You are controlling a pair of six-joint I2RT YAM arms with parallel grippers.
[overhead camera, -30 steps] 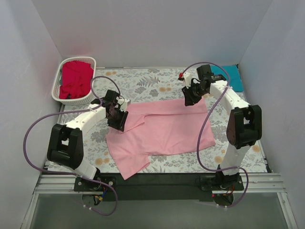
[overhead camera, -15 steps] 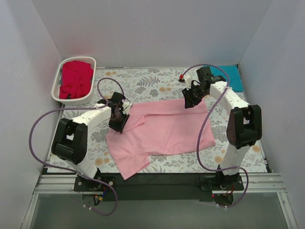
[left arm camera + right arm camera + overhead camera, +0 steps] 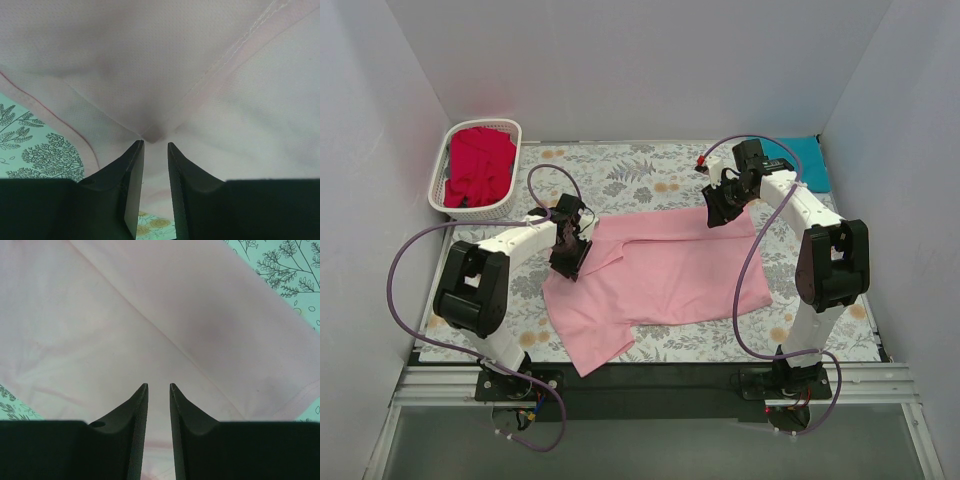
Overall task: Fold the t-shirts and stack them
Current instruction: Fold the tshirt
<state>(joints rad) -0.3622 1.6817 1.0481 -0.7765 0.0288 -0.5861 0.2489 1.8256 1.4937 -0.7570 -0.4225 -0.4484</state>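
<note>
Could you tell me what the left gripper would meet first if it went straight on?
The pink t-shirt: a puckered fold lies right at the left gripper's tips, apparently already touching them.

The pink t-shirt (image 3: 670, 275) lies spread centrally, red t-shirt (image 3: 480, 165) far-left, teal t-shirt (image 3: 812, 165) far-right.

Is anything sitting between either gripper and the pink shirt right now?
Nothing visible. The left gripper is down on the pink t-shirt and the right gripper hovers above it, with only pink cloth under their tips; it puckers at the left jaws. The red t-shirt and teal t-shirt lie well clear, at the far corners.
</note>
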